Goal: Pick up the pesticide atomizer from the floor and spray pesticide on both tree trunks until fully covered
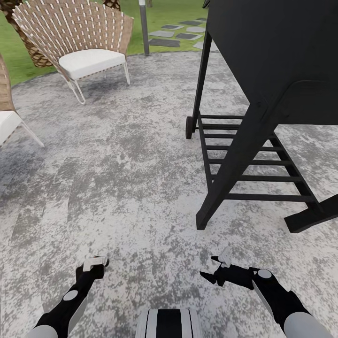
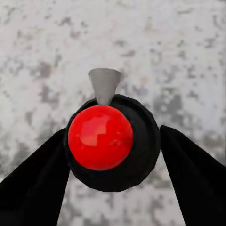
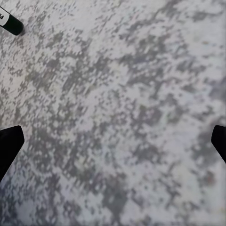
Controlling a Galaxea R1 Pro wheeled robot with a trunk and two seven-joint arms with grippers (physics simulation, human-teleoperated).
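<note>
Apparently the pickup is done and the robot is in transit across the mottled grey patio (image 1: 117, 188): the left gripper (image 2: 113, 155) pinches the pesticide atomizer (image 2: 100, 137), its red cap and grey nozzle seen between the dark fingers (image 2: 33, 183), while the right gripper (image 1: 217, 272) hangs spread and empty. Next, I judge, it must drive past the black grill (image 1: 263, 94) and the wicker chair (image 1: 80, 42) toward the lawn (image 1: 159, 14), where palm trunks are already in sight. No containers are visible, apart from the atomizer, whose contents cannot be told.

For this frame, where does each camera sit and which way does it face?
Head view: on the head, looking forward and down at the mottled grey patio floor, black grill, both arms.
Left wrist view: along the left fingers holding the red-topped black atomizer.
Right wrist view: down past the open right fingers.
All three share the floor.
</note>
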